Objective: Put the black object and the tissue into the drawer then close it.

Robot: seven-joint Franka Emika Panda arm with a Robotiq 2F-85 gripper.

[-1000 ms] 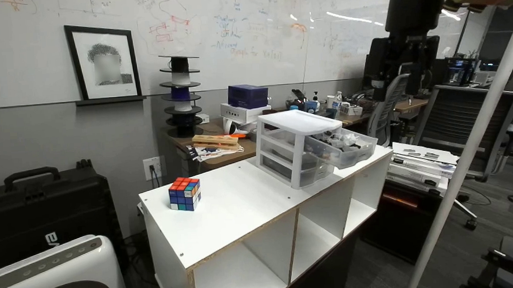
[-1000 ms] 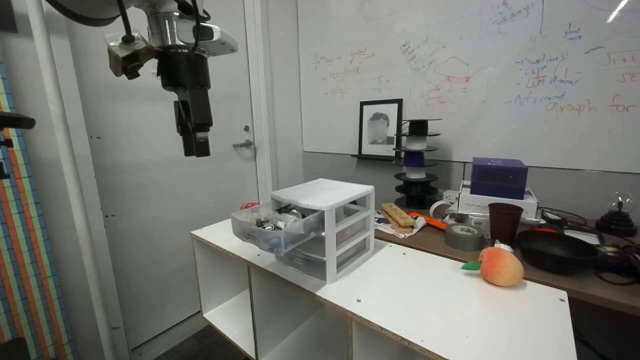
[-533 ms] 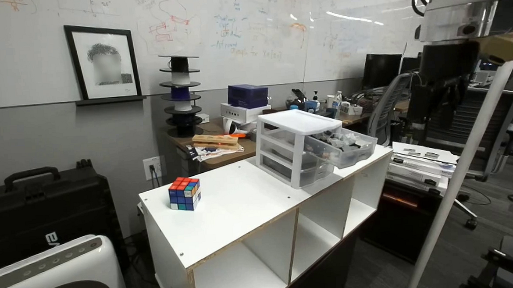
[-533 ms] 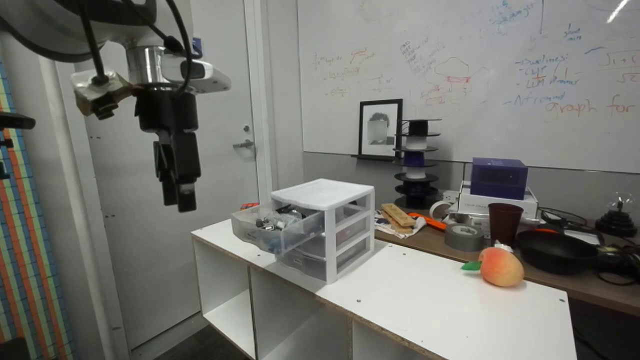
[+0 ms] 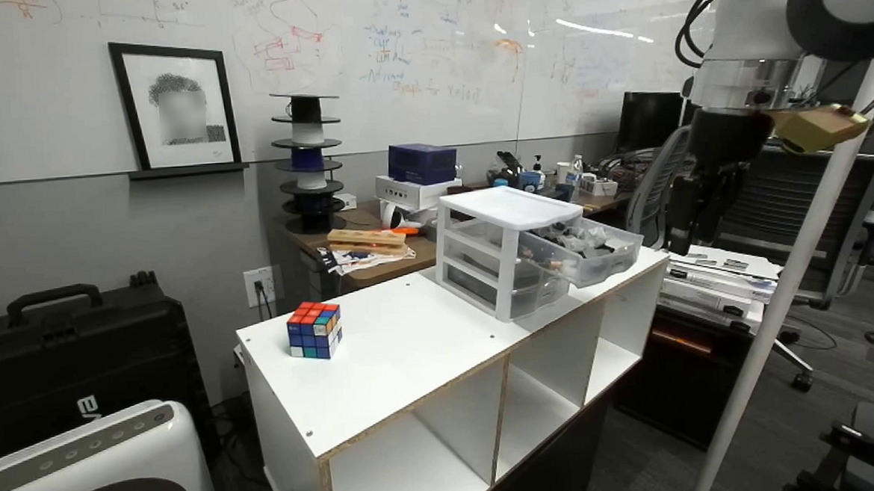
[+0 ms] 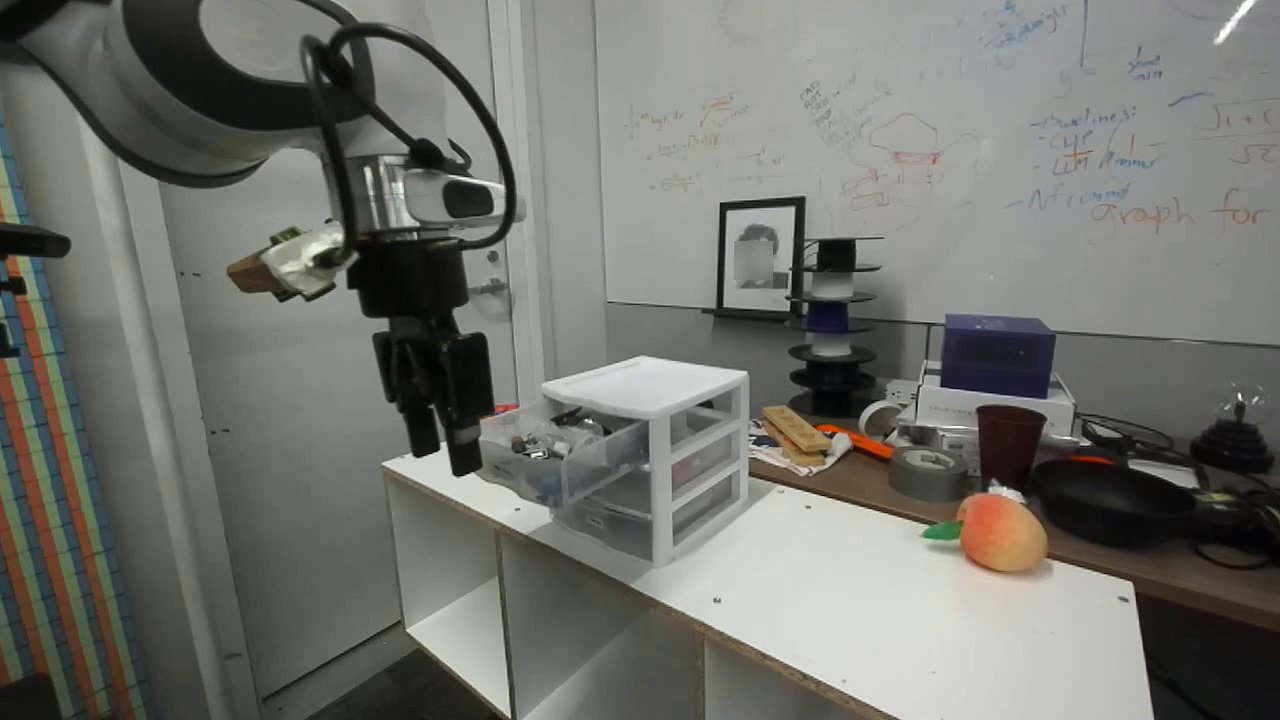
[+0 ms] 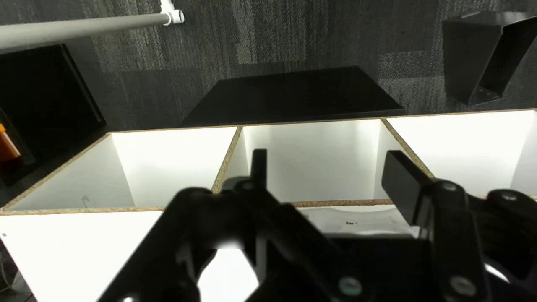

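The translucent drawer [image 5: 609, 266] is pulled out of the top of the small white drawer unit [image 5: 510, 206]. It also shows in an exterior view [image 6: 522, 480], its outer end partly hidden by my gripper. Dark, clear and whitish pieces lie inside it; I cannot tell which, if any, is the black object or the tissue, and I see neither elsewhere. In the wrist view my gripper [image 7: 325, 167] is open with nothing between its fingers [image 7: 405, 184]. In both exterior views the gripper [image 6: 445, 455] points down, just out in front of the drawer's face, near its height.
The unit stands on a white open-shelf cabinet [image 5: 384, 383]. A Rubik's cube [image 5: 314, 330] sits at one end, a toy peach [image 6: 1003, 533] at the other. A white pole [image 5: 804, 256] stands near the arm. A desk with boxes, a cup [image 6: 1008, 445] and a pan [image 6: 1110, 505] lies behind.
My gripper has come down from high up and moved closer to the drawer's front, turning somewhat. The drawer stays pulled out, with no clear change.
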